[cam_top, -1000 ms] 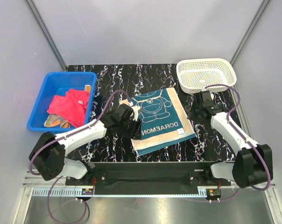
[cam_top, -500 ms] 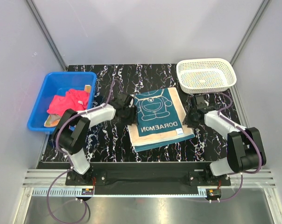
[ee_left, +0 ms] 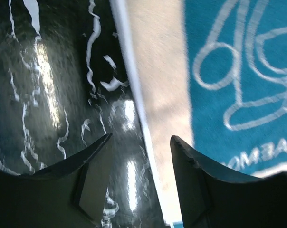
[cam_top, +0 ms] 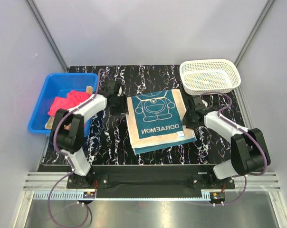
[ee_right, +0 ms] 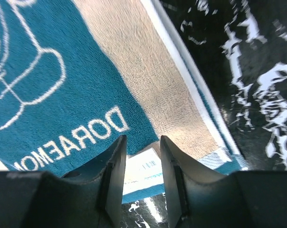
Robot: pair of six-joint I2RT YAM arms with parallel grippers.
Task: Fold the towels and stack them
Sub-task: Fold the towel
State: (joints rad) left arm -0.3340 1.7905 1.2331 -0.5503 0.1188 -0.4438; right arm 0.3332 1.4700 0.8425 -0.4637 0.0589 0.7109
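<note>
Between the left hand (cam_top: 119,103) and right hand (cam_top: 187,119), the teal towel (cam_top: 157,121) lies flat on the counter (cam_top: 110,142), apparently folded. Both hands stand parted, holding nothing. Left of the left hand, the pink-red towel (cam_top: 70,102) lies crumpled in the blue bin (cam_top: 43,90), not yet folded.

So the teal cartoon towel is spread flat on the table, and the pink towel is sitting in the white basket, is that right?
Not quite: the pink towel lies in the blue bin at the left, not the white basket, as the top external view shows. The teal towel is indeed flat on the table.
</note>
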